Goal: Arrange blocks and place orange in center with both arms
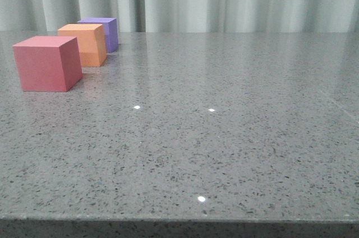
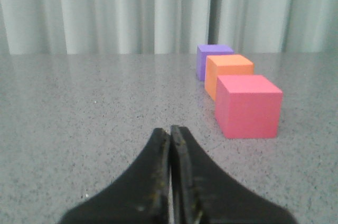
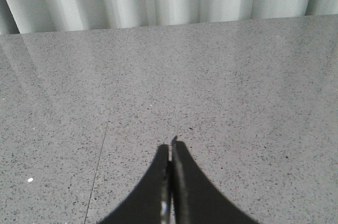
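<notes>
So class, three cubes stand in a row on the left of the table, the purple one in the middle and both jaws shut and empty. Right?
Not quite. The front view shows the orange cube in the middle, between the pinkish-red cube nearest and the purple cube farthest. The rest holds: both jaws are shut and empty.

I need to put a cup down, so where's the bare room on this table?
The table is bare across its middle and right side, from the pinkish-red cube toward the right edge, and along the near edge. It is crowded only at far left, where the pinkish-red, orange cube and purple cube line up.
</notes>
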Controlling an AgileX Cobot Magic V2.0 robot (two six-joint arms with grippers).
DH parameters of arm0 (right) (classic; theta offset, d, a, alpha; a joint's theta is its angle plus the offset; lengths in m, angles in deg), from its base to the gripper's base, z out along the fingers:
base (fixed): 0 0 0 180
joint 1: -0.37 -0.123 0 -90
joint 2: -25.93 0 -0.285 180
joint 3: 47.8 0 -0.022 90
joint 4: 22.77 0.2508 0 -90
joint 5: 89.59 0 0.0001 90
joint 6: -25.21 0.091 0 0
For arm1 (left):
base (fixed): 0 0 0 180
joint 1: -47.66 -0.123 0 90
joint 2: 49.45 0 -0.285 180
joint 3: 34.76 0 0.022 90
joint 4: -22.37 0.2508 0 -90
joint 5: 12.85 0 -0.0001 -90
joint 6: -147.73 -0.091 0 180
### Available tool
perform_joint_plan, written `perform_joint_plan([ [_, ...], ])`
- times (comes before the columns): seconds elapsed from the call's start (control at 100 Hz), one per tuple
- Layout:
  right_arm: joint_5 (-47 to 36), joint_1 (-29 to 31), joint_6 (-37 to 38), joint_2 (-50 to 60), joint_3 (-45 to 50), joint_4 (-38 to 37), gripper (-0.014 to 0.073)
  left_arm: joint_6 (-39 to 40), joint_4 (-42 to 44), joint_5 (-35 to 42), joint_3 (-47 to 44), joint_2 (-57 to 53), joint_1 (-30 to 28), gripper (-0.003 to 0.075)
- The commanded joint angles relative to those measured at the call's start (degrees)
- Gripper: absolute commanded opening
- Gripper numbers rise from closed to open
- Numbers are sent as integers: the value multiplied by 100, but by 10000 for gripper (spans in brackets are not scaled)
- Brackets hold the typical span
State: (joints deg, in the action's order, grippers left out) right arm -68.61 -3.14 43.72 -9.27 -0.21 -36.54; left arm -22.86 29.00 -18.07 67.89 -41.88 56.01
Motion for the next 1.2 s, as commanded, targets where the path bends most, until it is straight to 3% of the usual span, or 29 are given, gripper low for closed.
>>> perform_joint_plan([
  [0.0,-458,24,-15,4,-133,-102,-69,-9,-50,673,-78,-209,-80,-20],
  [0.1,-452,24,-15,14,-133,-102,-69,-9,-36,1002,-247,-201,-198,-20],
  [1.19,-455,24,-15,14,-133,-102,-69,-9,-36,993,-247,-201,-270,-20],
])
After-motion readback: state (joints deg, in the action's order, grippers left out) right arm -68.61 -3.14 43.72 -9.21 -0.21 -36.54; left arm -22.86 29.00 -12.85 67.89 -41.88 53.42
